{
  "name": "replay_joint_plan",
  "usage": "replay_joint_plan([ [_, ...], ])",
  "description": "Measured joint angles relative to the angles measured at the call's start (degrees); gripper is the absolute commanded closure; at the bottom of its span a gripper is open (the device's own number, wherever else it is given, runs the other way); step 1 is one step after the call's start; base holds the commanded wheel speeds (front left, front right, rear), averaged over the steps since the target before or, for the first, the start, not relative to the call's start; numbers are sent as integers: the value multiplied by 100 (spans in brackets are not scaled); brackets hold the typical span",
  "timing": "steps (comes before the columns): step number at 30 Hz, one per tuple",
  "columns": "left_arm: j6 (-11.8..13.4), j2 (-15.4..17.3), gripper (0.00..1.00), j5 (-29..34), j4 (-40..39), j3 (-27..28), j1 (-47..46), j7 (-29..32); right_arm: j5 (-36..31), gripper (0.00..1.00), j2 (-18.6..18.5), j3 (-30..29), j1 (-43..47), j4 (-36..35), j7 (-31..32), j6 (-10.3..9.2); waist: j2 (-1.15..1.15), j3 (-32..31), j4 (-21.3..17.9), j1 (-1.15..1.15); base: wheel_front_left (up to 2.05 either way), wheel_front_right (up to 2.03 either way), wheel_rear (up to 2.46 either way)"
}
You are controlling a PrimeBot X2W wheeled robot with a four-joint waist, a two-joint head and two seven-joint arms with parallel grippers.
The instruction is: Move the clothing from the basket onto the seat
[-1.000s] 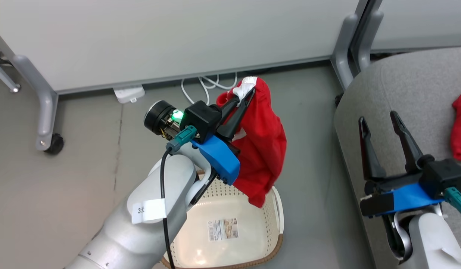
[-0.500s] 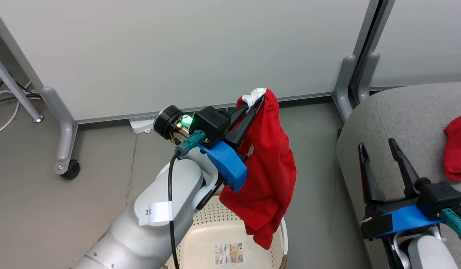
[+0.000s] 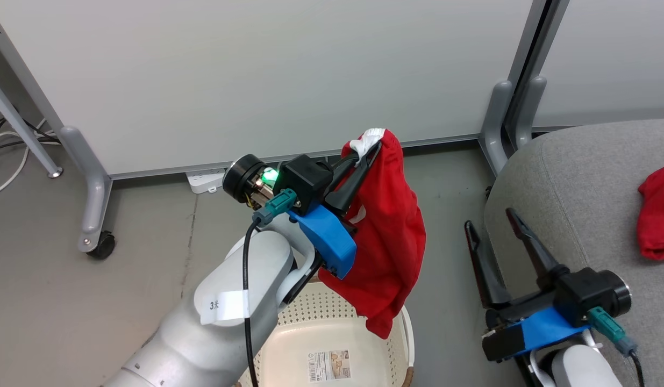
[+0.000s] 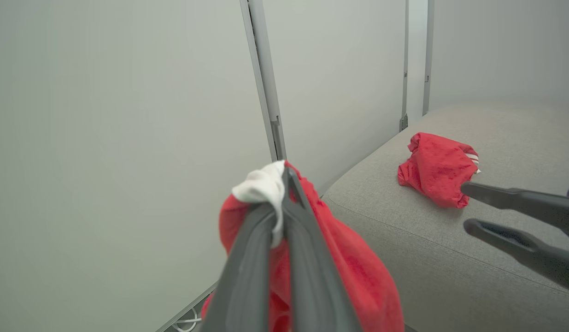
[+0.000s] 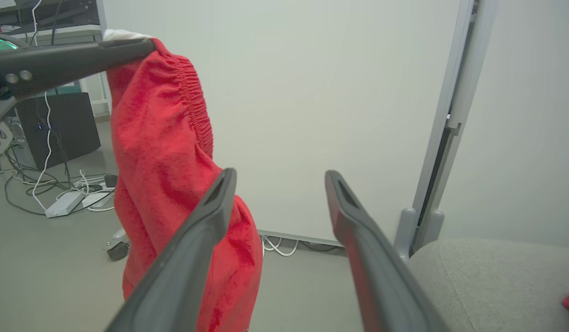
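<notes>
The basket (image 3: 305, 309) runs off the head view's bottom edge (forearm (image 3: 219, 328) and hanging garment (image 3: 388, 242) hide more of it); its label (image 3: 329, 365) is too small to read. The right edge cuts the other garment (image 3: 657, 215).

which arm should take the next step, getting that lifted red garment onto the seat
Right. The left jaws are shut on the red garment, which hangs above the basket, so the right gripper probably needs to come over and take hold of it. The right jaws stand open and empty by the seat's edge.
</notes>
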Motion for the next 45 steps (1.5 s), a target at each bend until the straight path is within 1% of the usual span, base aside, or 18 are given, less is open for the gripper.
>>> replay_joint_plan([
  [8,0,-2,100,18,-14,18,-4,0,86,0,-63,981,-268,104,0,0,0,108,-44,0,0,0,0],
  [15,0,-30,100,54,-43,-8,-79,0,48,0,-98,1443,-787,459,0,0,0,245,-13,0,0,0,0],
  [20,0,-60,100,63,-80,-30,-155,0,-48,0,-54,1524,-1233,867,0,0,0,362,36,1,0,0,0],
  [27,0,-102,100,83,-121,-59,-223,0,-293,0,43,1650,-1783,1630,1,0,0,514,88,1,0,0,0],
  [34,0,-143,100,90,-175,-96,-319,0,-387,0,169,1538,-2171,2091,0,0,-1,647,141,1,0,0,0],
  [35,0,-144,100,96,-178,-98,-323,0,-387,37,181,1521,-2203,2142,0,0,-1,658,147,1,0,0,0],
  [36,0,-146,100,100,-181,-101,-325,0,-387,100,188,1512,-2227,2174,1,0,0,667,150,1,0,0,0],
  [45,0,-167,100,100,-166,-115,-352,0,-380,100,235,1501,-2308,2220,1,0,0,681,147,1,0,0,0],
])
